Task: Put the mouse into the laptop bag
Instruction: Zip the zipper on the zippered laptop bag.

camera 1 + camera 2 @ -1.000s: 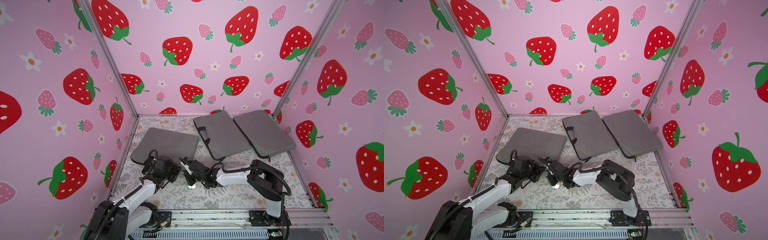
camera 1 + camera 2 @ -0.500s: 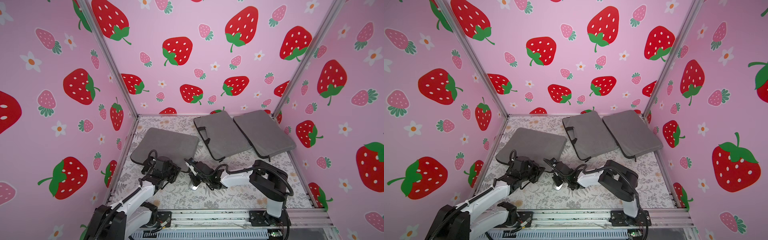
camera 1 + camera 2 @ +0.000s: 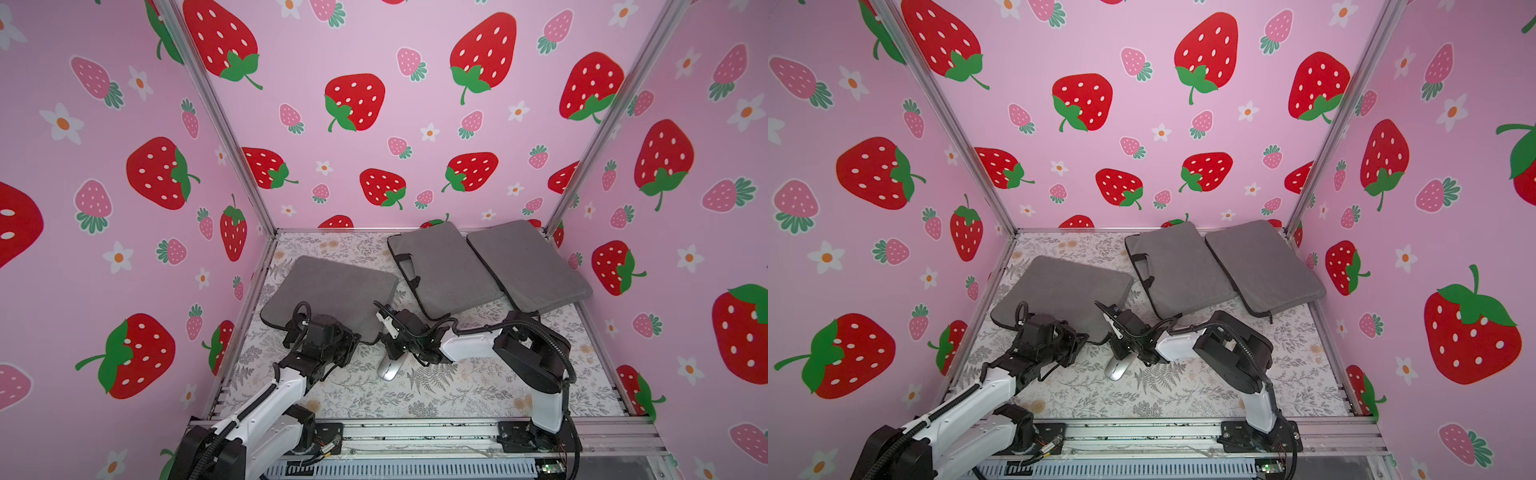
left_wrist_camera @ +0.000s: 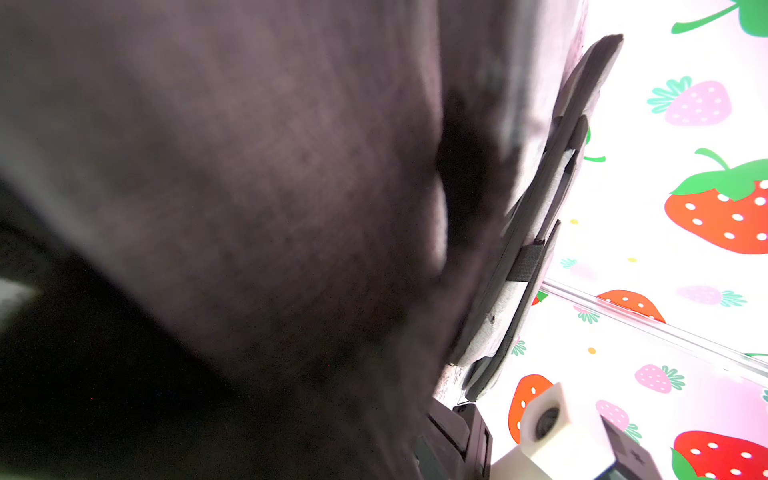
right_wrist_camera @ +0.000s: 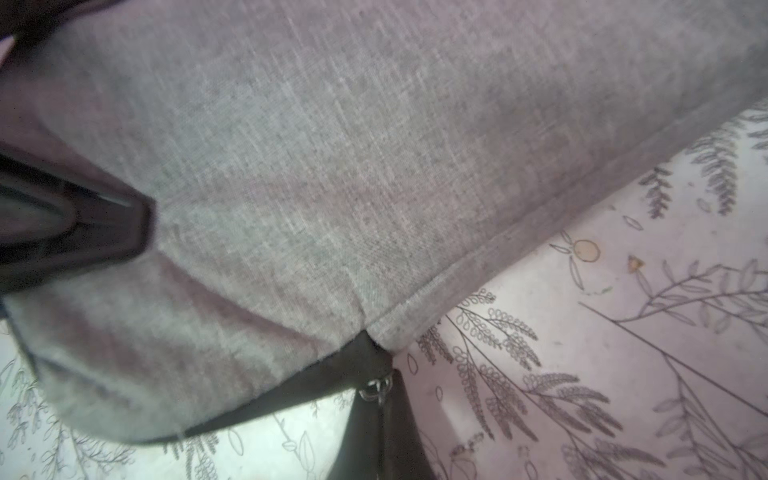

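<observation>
Mouse (image 3: 390, 369): small and silver, lying on the table (image 3: 457, 395) in both top views. It sits just in front of the near corner of the bag (image 3: 332, 286), with its far end tucked under the right gripper (image 3: 390, 351). I judge it light and rigid. Its smooth domed shell would likely slip out of a pinch from above. The better hold is across its two flanks at the middle, with the fingers brought right down to the table. It should stand a firm squeeze, though a button may click.

The right arm lies low, its forearm nearly level and reaching across toward the left. Its jaws are together, and the mouse looks to lie loose beneath them, not held. Its wrist view shows the bag's corner raised off the table, with the zip pull (image 5: 376, 390) close to the tip. Whether the pull is gripped I cannot tell.

The left arm stretches forward from the rail with its wrist bent down. The left gripper (image 3: 353, 338) seems pinched shut on the bag's near edge, and soft, limp fabric fills its wrist view. Two far bags (image 3: 528, 262) lie flat at the back, the nearer one close beside this bag.
</observation>
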Motion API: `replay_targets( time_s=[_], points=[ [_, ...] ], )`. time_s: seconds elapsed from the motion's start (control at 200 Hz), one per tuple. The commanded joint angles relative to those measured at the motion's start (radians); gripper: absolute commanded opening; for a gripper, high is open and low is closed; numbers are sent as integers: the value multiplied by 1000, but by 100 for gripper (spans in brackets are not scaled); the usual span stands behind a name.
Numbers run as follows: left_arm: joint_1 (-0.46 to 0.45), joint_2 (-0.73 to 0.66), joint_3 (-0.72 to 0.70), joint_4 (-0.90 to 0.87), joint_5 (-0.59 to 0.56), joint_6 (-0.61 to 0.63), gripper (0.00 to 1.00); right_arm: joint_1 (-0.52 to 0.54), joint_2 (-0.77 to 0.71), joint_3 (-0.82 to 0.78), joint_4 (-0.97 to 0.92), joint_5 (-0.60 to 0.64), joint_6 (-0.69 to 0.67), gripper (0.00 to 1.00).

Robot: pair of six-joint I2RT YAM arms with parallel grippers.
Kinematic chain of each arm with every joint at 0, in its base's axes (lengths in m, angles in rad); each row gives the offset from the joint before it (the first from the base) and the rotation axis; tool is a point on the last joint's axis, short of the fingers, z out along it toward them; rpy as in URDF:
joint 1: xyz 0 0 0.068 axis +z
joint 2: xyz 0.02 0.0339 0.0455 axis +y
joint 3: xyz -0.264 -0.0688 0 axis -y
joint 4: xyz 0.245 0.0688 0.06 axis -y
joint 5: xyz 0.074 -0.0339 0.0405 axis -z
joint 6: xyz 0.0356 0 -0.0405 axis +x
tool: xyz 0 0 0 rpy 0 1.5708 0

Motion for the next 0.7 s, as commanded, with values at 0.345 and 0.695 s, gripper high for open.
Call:
replay_targets(
  time_s=[0.345,0.695],
  points=[
    [85,-152,29,-280,-102,48,79,-114,-99,-57,-70,26,8,39],
    [376,-134,25,-328,4,250,77,-188,-5,50,16,-124,62,61]
  ],
)
